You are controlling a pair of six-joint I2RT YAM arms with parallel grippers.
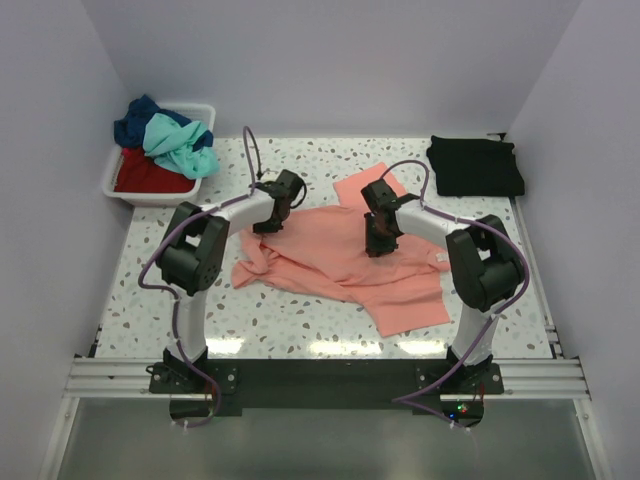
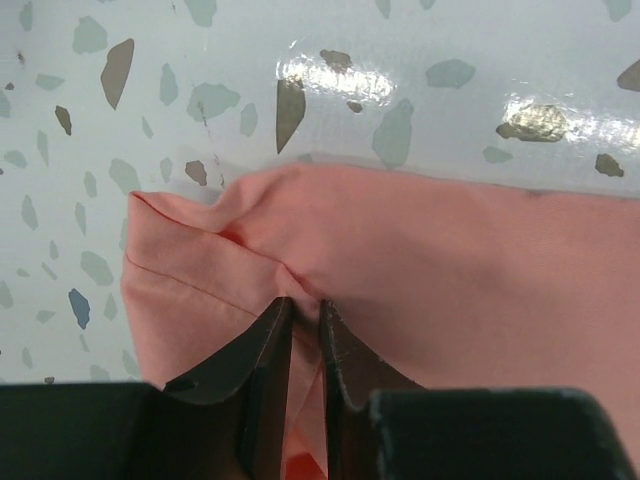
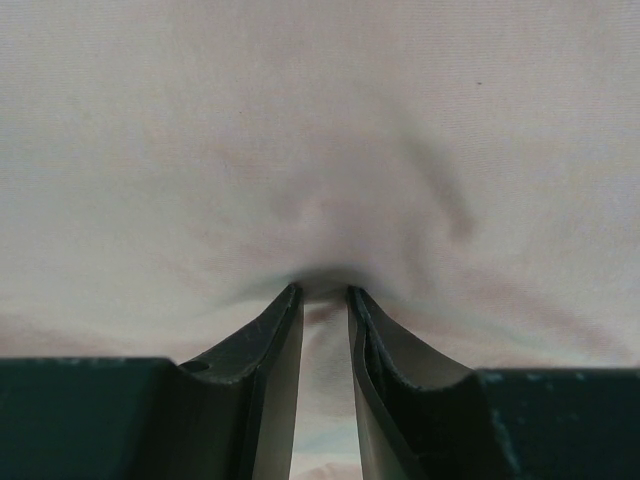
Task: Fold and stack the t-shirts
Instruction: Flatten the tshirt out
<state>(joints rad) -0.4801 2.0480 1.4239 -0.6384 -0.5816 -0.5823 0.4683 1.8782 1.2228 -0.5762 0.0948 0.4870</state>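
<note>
Top external | left gripper (image 1: 266, 226) is pinching salmon-pink shirt (image 1: 335, 268) at its upper-left edge | right gripper (image 1: 377, 247) is resting on mid-cloth, upper centre — jaws part open on fabric, shirt lying crosswise between them

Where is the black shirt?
In the top view, the black shirt lies folded at the far right corner of the table, beyond the right gripper and apart from the pink shirt.

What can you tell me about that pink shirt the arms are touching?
The pink shirt is plain salmon cloth, soft and creased, lying spread but rumpled on the speckled table. The left gripper pinches a fold by its hemmed edge; the right gripper rests part open nearer its middle.
</note>
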